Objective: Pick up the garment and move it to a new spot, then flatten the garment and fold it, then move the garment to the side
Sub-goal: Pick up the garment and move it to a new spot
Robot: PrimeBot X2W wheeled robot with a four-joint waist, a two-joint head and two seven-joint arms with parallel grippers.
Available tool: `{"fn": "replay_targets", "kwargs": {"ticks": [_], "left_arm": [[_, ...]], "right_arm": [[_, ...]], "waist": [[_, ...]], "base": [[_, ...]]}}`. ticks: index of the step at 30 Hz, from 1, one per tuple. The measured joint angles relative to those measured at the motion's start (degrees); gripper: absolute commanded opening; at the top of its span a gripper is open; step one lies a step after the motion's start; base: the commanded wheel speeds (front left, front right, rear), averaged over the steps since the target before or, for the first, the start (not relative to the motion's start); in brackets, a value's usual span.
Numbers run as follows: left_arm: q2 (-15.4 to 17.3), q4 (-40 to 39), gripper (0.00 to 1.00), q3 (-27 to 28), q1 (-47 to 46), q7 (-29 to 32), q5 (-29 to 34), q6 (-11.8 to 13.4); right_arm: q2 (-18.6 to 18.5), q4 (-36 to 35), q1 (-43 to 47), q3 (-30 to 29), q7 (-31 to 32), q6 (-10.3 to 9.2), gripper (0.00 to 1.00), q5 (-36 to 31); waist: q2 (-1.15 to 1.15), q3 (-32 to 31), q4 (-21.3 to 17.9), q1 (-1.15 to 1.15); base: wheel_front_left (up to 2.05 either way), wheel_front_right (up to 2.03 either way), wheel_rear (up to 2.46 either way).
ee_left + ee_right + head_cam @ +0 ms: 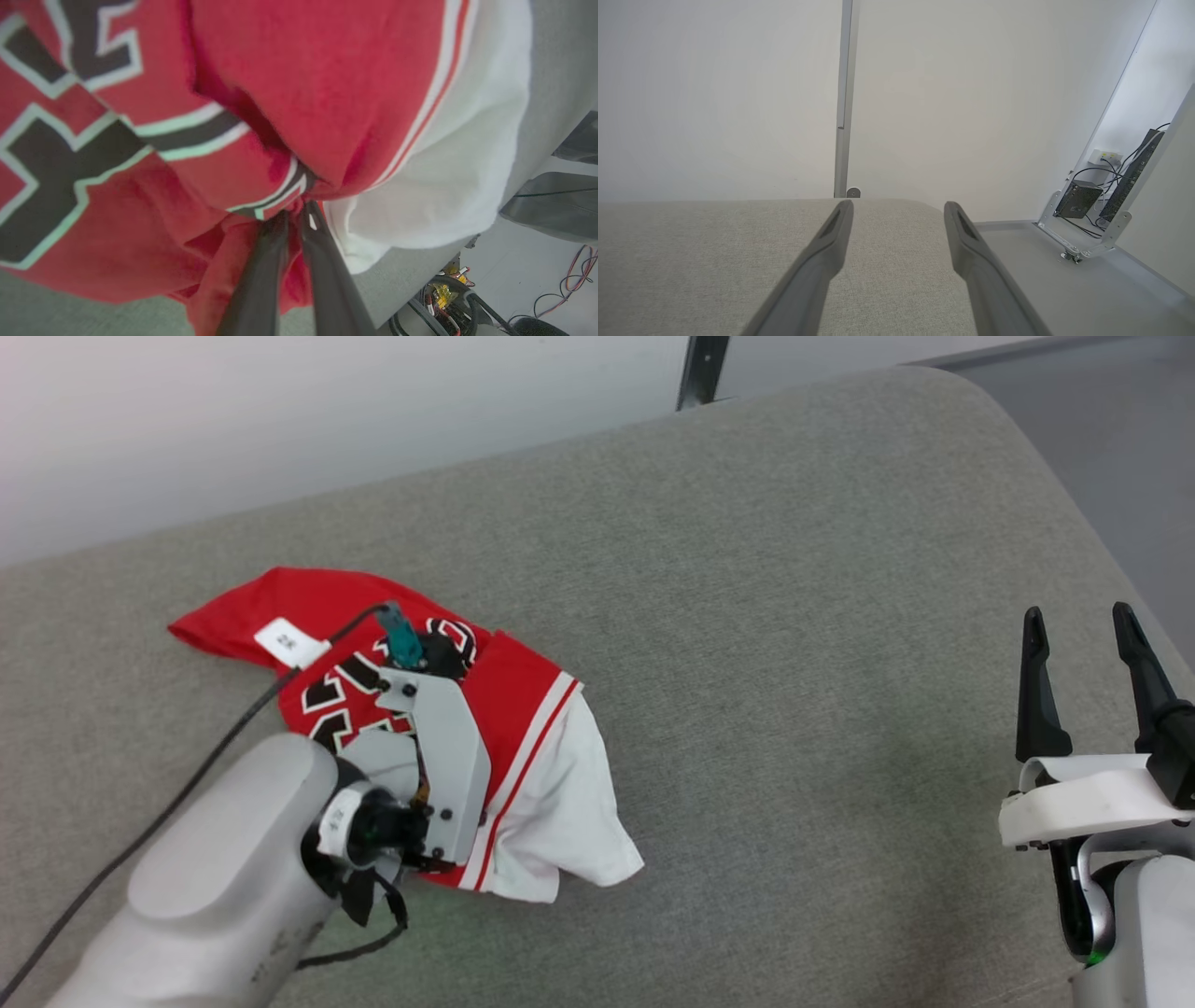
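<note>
The garment (509,709), a red jersey with a white sleeve and black white-edged print, lies crumpled on the left of the grey padded surface (794,616). My left gripper (439,649) is down in its middle, tips buried in the cloth. In the left wrist view the garment (303,93) bunches into a fold pinched between the two dark fingers of my left gripper (296,217), which is shut on it. My right gripper (1081,627) stands open at the right edge of the surface, far from the garment. The right wrist view shows my right gripper (899,207) with nothing between its fingers.
A white wall and a grey upright post (702,369) stand behind the surface. The surface's rounded right edge drops to grey floor (1130,448). A black box with cables (1078,198) sits on the floor by the wall. A black cable (168,803) runs along my left arm.
</note>
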Motion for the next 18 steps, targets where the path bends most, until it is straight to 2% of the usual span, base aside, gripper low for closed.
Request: {"fn": "replay_targets", "kwargs": {"ticks": [1,2,3,4,5,12,16,18], "left_arm": [[0.0,0.1,0.00,-0.1,0.0,-0.2,0.1,-0.2],[-0.1,0.1,0.14,-0.1,0.0,-0.2,0.0,-0.2],[-0.1,-0.2,0.36,0.0,0.0,-0.1,-0.1,-0.3],[0.0,-0.6,0.46,0.0,-0.1,0.1,-0.1,-0.5],[0.2,-0.9,0.99,0.0,-0.4,0.1,-0.1,-0.5],[2.4,-5.3,1.00,3.3,-2.1,-0.3,-0.8,0.9],[4.6,-7.4,1.00,6.2,-1.7,-4.9,-0.3,1.9],[5.4,-8.4,1.00,7.8,-0.4,-8.1,-0.3,1.4]], "right_arm": [[0.0,0.2,0.0,0.0,0.0,0.00,1.00,0.0],[0.0,0.3,0.0,0.0,0.0,0.00,1.00,0.0],[0.0,0.4,0.0,0.2,0.0,0.00,1.00,0.1],[0.0,0.5,0.1,0.3,0.0,0.00,1.00,0.1],[0.0,0.6,0.1,0.4,0.0,0.00,1.00,0.1],[0.0,1.1,1.8,1.6,0.0,0.00,1.00,0.3],[0.0,1.2,2.8,2.6,0.0,0.00,1.00,1.1],[0.0,1.2,3.1,3.3,0.0,0.00,1.00,1.2]], "waist": [[0.00,-0.1,-0.1,0.00],[0.00,-0.2,-0.2,0.00],[0.00,-0.4,-0.2,0.00],[0.00,-0.7,-0.2,0.00],[0.00,-1.0,-0.1,0.00],[0.00,-3.9,1.2,0.00],[0.00,-5.5,2.1,0.00],[0.00,-6.2,2.5,0.00]], "base": [[0.00,0.00,0.00],[0.00,0.00,0.00],[0.00,0.00,0.00],[0.00,0.00,0.00],[0.00,0.00,0.00],[0.00,0.00,0.00],[0.00,0.00,0.00],[0.00,0.00,0.00]]}}
